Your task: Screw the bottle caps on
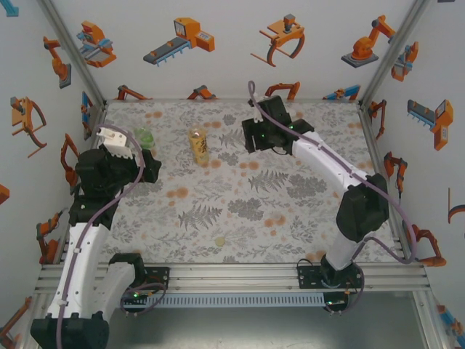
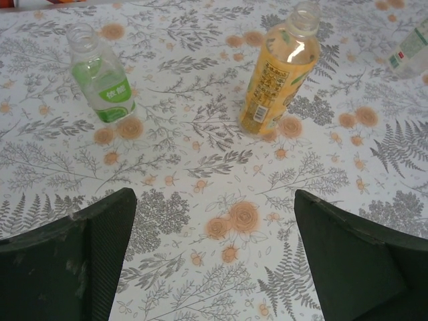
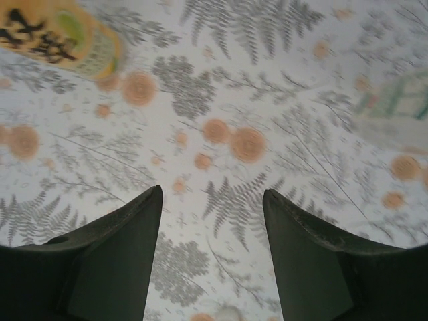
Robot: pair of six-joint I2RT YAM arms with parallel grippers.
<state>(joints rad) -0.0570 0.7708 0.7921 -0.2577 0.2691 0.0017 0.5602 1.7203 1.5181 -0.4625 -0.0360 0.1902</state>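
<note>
Left jaws spread wide, nothing between them. The green bottle (image 2: 100,73) and amber bottle (image 2: 277,73) stand uncapped on the surface (image 2: 200,154) just beyond. Right jaws parted too, empty. A pale yellow cap (image 1: 220,240) lies well apart, near the front edge.

White tablecloth (image 1: 240,211) printed with grey ferns and orange blossoms, lying flat over the whole work surface. Around it on three sides, white walls (image 1: 232,73) dotted with orange and blue robot-arm drawings. Silver metal posts (image 1: 76,52) at the far corners; ribbed aluminium rails (image 1: 232,275) along the near edge.
</note>
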